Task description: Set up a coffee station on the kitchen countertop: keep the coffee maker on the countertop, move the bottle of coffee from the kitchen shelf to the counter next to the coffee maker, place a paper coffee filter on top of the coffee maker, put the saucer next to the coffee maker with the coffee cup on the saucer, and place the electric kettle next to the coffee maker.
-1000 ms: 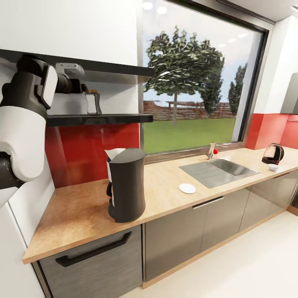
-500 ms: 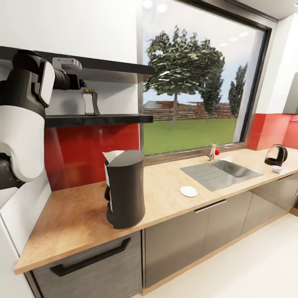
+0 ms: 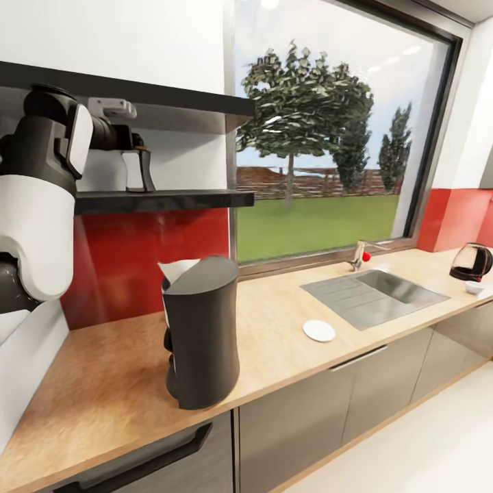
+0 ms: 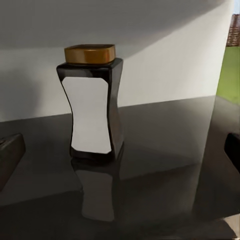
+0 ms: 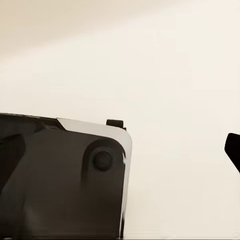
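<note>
The bottle of coffee [image 4: 92,115], dark with a white label and brown cap, stands upright on the glossy black kitchen shelf [image 3: 171,200]. My left gripper [image 4: 122,155] is open and level with it, a short way off, one finger [image 4: 10,155] at each side of the left wrist view. In the head view the bottle [image 3: 137,171] stands just beyond that raised arm. The dark coffee maker [image 3: 202,332] stands on the countertop [image 3: 103,370], with the white paper coffee filter [image 3: 174,268] sticking up at its top. The saucer [image 3: 319,331] lies by the sink. The electric kettle [image 3: 472,260] and coffee cup [image 3: 474,287] are far right. My right gripper's fingertip [image 5: 232,150] is dark against a pale surface.
A thicker black shelf [image 3: 137,92] hangs close above the thin one. An inset steel sink [image 3: 383,291] with a tap [image 3: 359,255] sits below the large window. Grey cabinet fronts run under the worktop, and pale floor lies at the lower right.
The whole head view has shifted, so the camera moved: counter and coffee maker look nearer and lower. The bottle still stands on the shelf, with my left arm still raised beside it.
</note>
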Controlling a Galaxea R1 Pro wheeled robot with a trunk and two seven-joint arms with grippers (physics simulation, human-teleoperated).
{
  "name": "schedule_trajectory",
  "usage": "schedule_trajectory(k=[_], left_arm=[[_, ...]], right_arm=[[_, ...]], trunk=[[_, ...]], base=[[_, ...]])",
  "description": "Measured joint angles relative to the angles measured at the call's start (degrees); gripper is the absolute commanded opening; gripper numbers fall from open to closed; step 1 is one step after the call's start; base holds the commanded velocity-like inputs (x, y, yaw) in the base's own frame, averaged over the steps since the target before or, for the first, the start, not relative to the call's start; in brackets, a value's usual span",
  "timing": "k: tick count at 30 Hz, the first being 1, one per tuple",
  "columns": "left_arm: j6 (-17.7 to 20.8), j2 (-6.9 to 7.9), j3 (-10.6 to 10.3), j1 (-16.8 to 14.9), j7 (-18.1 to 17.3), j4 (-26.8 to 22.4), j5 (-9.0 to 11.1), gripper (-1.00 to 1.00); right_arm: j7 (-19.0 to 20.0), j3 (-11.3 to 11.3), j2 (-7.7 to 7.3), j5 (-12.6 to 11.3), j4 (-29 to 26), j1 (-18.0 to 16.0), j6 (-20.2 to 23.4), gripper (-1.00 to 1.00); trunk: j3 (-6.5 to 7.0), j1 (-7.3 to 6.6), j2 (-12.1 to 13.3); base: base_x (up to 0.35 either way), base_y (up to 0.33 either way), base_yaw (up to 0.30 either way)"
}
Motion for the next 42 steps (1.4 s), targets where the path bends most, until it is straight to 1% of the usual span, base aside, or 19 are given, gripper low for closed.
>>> schedule_trajectory(k=[4, 6, 9, 10, 11, 12, 17, 20, 26, 29, 35, 38, 39, 42], left_arm=[[-1.60, 0.01, -0.24, -0.07, 0.06, 0.41, -0.12, 1.00], [-2.56, 0.02, -0.74, -0.32, 0.24, 1.74, -0.65, 1.00], [-3.85, 0.11, -1.11, -0.82, 0.66, 5.31, -1.84, 1.00], [-4.95, 0.25, -1.17, -1.07, 0.85, 7.24, -2.31, 1.00], [-5.68, 0.32, -1.18, -1.20, 0.92, 8.19, -2.48, 1.00], [-7.24, 0.44, -1.20, -1.49, 1.02, 9.79, -2.74, 1.00], [-11.66, 0.75, -1.25, -2.40, 1.25, 13.43, -3.15, 1.00], [-12.23, 0.76, -1.33, -2.03, 1.27, 13.67, -3.17, 1.00], [-15.55, 0.99, -1.22, -1.61, 1.27, 13.77, -3.17, 1.00], [-16.27, 1.03, -1.11, -1.60, 1.27, 13.80, -3.16, 1.00], [-16.72, 1.12, -1.01, -1.42, 1.46, 13.51, -3.19, 1.00], [-16.75, 1.26, -0.99, -1.37, 2.14, 13.48, -3.26, 1.00], [-16.76, 1.39, -0.95, -1.34, 3.17, 13.46, -3.40, 1.00], [-16.74, 1.70, -0.91, -1.33, 4.02, 13.66, -3.42, 1.00]], right_arm=[[0.03, 0.03, -0.03, -0.01, 0.96, 0.00, -0.03, 1.00], [0.04, 0.04, -0.01, -0.02, 1.18, 0.00, -0.04, 1.00], [0.05, 0.04, 0.01, -0.03, 1.32, 0.00, -0.04, 1.00], [0.05, 0.04, -0.01, -0.06, 1.36, 0.00, -0.04, 1.00], [0.05, 0.04, 0.00, -0.07, 1.39, 0.00, -0.04, 1.00], [0.05, 0.04, 0.00, -0.08, 1.43, 0.00, -0.05, 1.00], [0.10, 0.05, 0.05, -0.07, 1.50, 0.00, -0.05, 1.00], [0.09, 0.05, 0.05, -0.03, 1.58, 0.00, 0.02, 1.00], [0.18, 0.05, 0.05, -0.02, 1.88, 0.00, 0.00, 1.00], [0.18, 0.05, 0.05, -0.02, 1.87, 0.00, -0.03, 1.00], [0.21, 0.05, 0.05, -0.09, 1.86, 0.00, -0.04, 1.00], [0.18, 0.05, 0.05, -0.09, 1.91, 0.00, -0.03, 1.00], [0.15, 0.05, 0.05, -0.10, 1.93, -0.01, 0.01, 1.00], [0.08, 0.02, 0.03, -0.05, 2.16, 0.00, 0.03, 1.00]], trunk=[[0.00, 0.00, 0.00], [0.00, 0.01, 0.00], [0.00, 0.01, 0.00], [0.00, 0.01, 0.00], [0.00, 0.01, 0.00], [0.00, 0.01, 0.00], [0.00, 0.01, 0.00], [0.00, 0.01, -0.01], [0.00, 0.01, -0.01], [0.00, 0.01, -0.01], [0.00, 0.01, -0.01], [0.00, 0.01, -0.01], [0.00, 0.01, -0.01], [0.00, 0.01, -0.01]], base=[[0.038, 0.000, 0.000], [0.014, 0.000, 0.000], [0.007, 0.000, 0.000], [0.004, 0.000, 0.000], [0.002, 0.000, 0.000], [0.002, 0.000, 0.000], [0.000, 0.000, 0.000], [0.000, 0.000, 0.000], [0.000, 0.000, 0.000], [0.000, 0.000, 0.000], [0.000, 0.000, 0.000], [0.000, 0.000, 0.000], [0.000, 0.000, 0.000], [0.012, 0.000, 0.000]])
